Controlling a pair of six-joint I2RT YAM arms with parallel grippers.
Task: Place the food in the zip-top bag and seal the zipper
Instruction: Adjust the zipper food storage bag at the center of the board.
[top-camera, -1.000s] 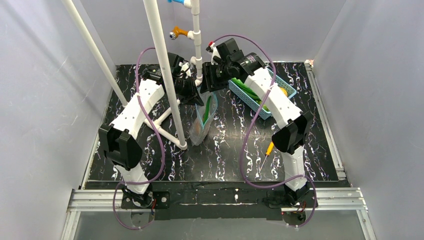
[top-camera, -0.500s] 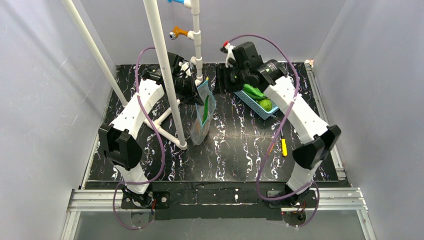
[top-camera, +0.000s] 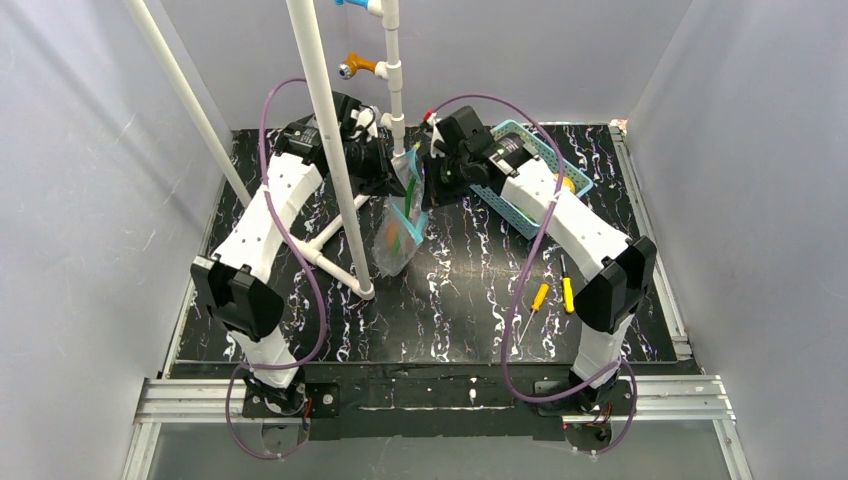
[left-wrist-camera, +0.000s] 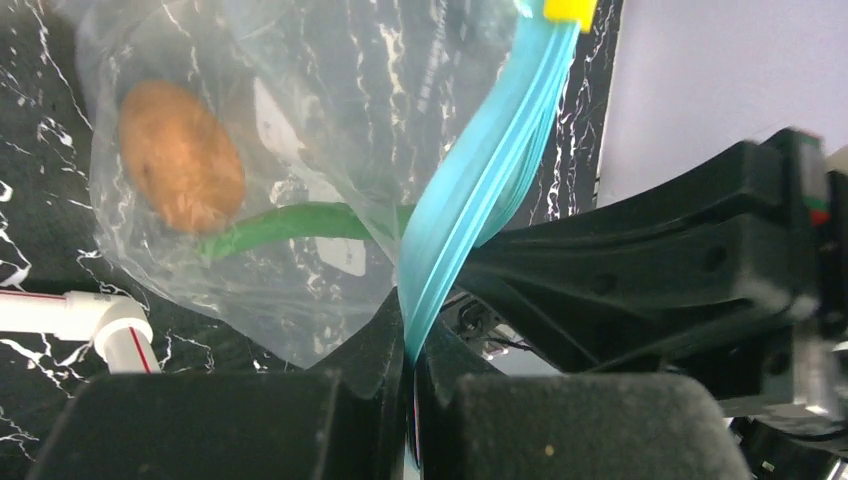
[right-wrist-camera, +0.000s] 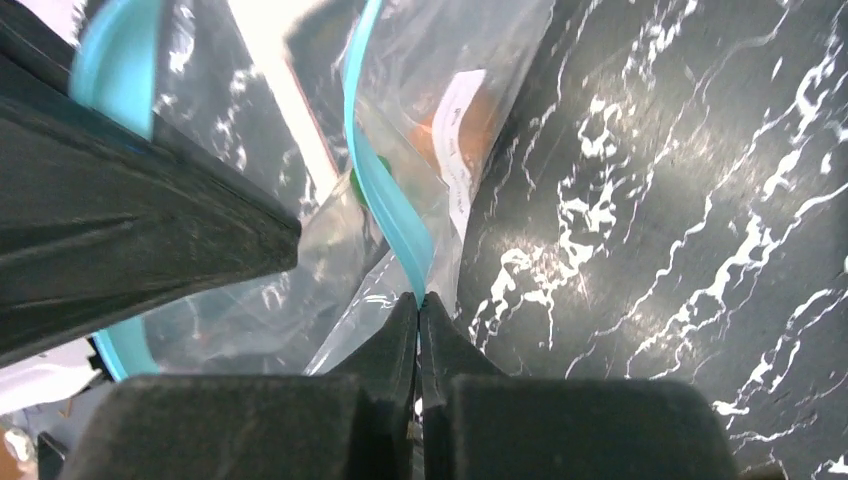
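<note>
Both pinching the zipper (left-wrist-camera: 470, 190), left gripper (left-wrist-camera: 408, 352), right gripper (right-wrist-camera: 418, 312), basket (top-camera: 515, 127) partly hidden

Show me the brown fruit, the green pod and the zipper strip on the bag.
brown fruit (left-wrist-camera: 180, 155), left wrist view, centre of its rounded side.
green pod (left-wrist-camera: 290, 222), left wrist view, middle of its length.
zipper strip (left-wrist-camera: 475, 190), left wrist view, middle of the teal band.

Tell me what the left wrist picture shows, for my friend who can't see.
The left gripper pinches the thin teal-blue zipper strip of a clear crinkly plastic bag. Inside are a brown-orange round fruit and a long green pod.
</note>
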